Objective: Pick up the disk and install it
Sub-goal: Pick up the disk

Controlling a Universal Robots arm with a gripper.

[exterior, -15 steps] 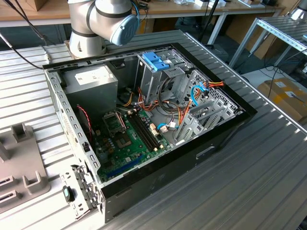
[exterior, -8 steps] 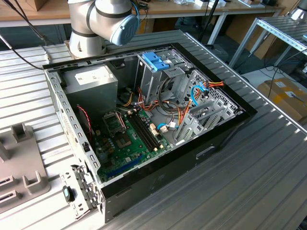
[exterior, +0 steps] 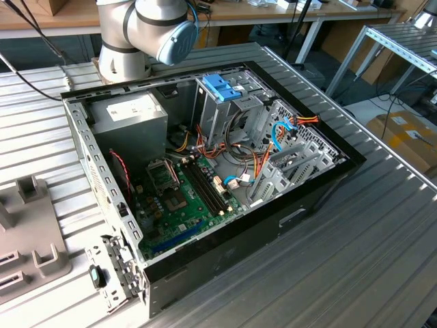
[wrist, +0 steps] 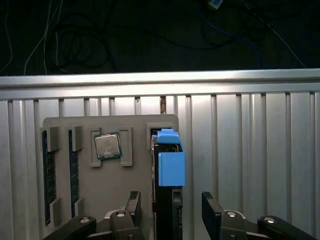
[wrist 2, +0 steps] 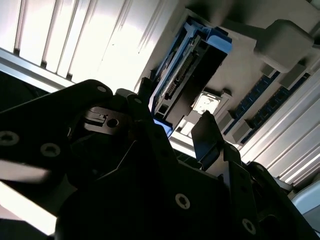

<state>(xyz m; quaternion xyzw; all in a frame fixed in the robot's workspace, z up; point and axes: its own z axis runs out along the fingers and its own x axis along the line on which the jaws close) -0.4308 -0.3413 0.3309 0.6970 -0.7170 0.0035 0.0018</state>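
Observation:
The disk (wrist: 167, 192) stands on edge in a slot of a grey fixture tray (wrist: 107, 192), with a blue plastic piece (wrist: 171, 162) on its end. The second wrist view shows the disk (wrist 2: 182, 75) from the side, its connector edge and blue trim showing. My gripper (wrist: 171, 206) is open well above the tray. One dark finger (wrist: 133, 201) is on each side of the disk, with a gap to it on both sides. In the second wrist view the gripper (wrist 2: 175, 122) hangs in front of the disk.
The tray also carries a square processor chip (wrist: 107, 146) and memory sticks (wrist: 47, 175). In the exterior view an open computer case (exterior: 205, 171) lies on the ribbed metal table (exterior: 355, 260), with a blue-topped metal cage (exterior: 222, 89), a grey power-supply box (exterior: 130, 113) and loose cables inside.

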